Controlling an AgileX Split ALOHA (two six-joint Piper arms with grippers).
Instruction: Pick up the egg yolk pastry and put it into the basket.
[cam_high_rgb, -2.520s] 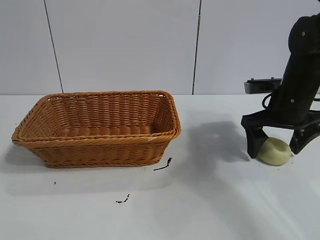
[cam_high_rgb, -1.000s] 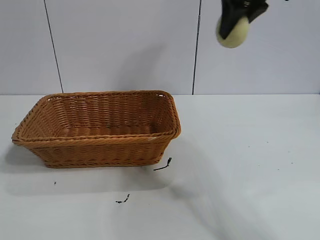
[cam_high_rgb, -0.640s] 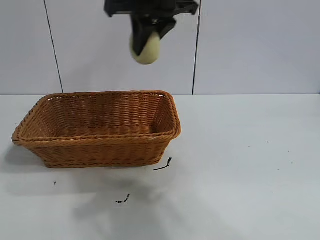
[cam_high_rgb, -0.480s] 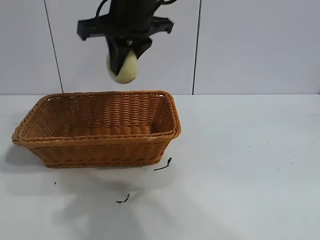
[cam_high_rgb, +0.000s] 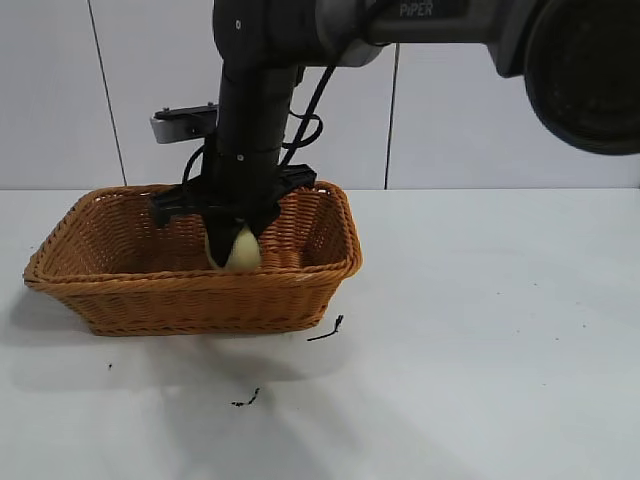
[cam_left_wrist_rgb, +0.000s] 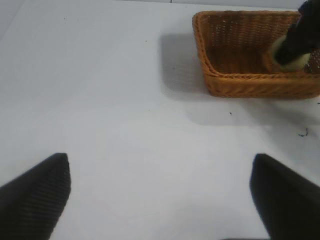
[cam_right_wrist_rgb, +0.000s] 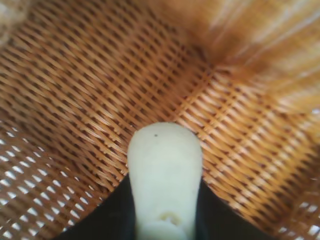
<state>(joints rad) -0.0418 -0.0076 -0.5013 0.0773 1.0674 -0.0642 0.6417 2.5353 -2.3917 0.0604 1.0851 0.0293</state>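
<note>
Your right gripper is down inside the basket, and the egg yolk pastry sits squeezed between its two dark fingers, one pressing on each side. In the right wrist view the pastry stands out past the fingertips, pale and smooth, with a tiny dark speck near its tip, and the woven floor of the basket lies close beyond it; you cannot tell whether the pastry touches the weave. Seen from outside, the pastry is in the right half of the basket, toward its near wall, lower than the braided rim.

Your left gripper hangs well apart from the work, its fingers spread wide over bare table, and from there you see the basket farther off with the right arm reaching into it.

The basket rests on a white table. A few small dark scraps lie on the table just in front of the basket's near right corner. Behind the table stands a pale panelled wall with thin dark seams.
</note>
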